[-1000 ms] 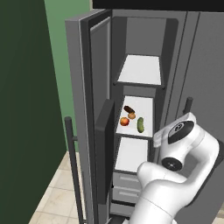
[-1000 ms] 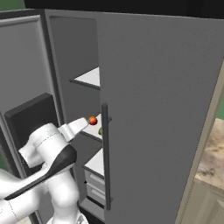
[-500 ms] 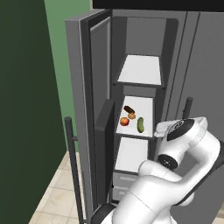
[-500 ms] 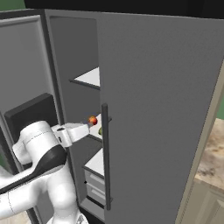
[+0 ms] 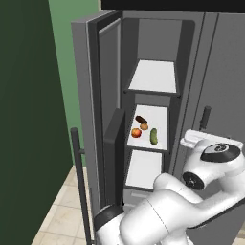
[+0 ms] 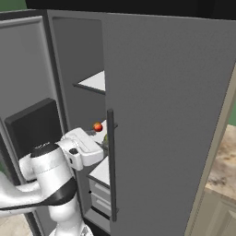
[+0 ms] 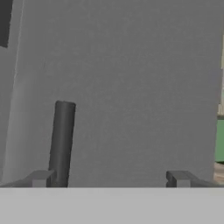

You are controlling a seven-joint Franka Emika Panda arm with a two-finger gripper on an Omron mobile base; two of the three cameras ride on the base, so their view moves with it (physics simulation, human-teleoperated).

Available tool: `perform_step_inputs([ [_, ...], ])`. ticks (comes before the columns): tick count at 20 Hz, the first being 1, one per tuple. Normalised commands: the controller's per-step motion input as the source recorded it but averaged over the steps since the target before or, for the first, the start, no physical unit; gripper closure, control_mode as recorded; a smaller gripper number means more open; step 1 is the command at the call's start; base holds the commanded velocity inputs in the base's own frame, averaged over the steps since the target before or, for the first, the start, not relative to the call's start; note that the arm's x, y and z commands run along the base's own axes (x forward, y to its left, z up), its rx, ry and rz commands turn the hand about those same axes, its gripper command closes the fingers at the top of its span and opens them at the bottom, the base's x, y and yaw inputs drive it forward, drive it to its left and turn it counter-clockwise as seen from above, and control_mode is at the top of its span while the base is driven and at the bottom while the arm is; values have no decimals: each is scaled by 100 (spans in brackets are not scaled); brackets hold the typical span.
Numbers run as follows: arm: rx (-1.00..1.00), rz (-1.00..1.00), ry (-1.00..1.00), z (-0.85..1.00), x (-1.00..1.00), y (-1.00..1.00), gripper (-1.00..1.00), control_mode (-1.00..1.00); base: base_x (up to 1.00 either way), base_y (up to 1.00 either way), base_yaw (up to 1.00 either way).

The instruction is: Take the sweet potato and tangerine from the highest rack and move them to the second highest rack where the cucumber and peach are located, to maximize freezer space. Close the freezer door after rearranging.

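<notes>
Sweet potato (image 5: 140,119) lies on the second highest rack (image 5: 161,139) of the freezer (image 5: 158,43), at the far left of a small cluster. Touching its near end is the tangerine (image 5: 144,127), with the redder peach (image 5: 136,133) just beside that on the near left and the green cucumber (image 5: 154,136) to the right, all four on the same white plate. Above them the highest rack (image 5: 154,76) is bare. To the left, the freezer door (image 5: 91,86) stands swung open, its dark bar handle (image 5: 80,184) near the camera. Right of the shelves, the gripper (image 7: 109,178) faces the wider grey door (image 6: 170,115) with its fingers well apart and nothing between them, beside that door's vertical handle (image 6: 111,166).
</notes>
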Motion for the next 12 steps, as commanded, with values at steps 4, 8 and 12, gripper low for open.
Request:
perform_step_inputs([
  [4, 68, 8, -41, 91, -44, 30, -100, -100, 0, 0, 0],
  [8, 70, 12, -46, 96, -32, 31, -100, -100, 0, 0, 0],
  [12, 72, 12, -52, 100, -27, 30, -100, -100, 0, 0, 0],
])
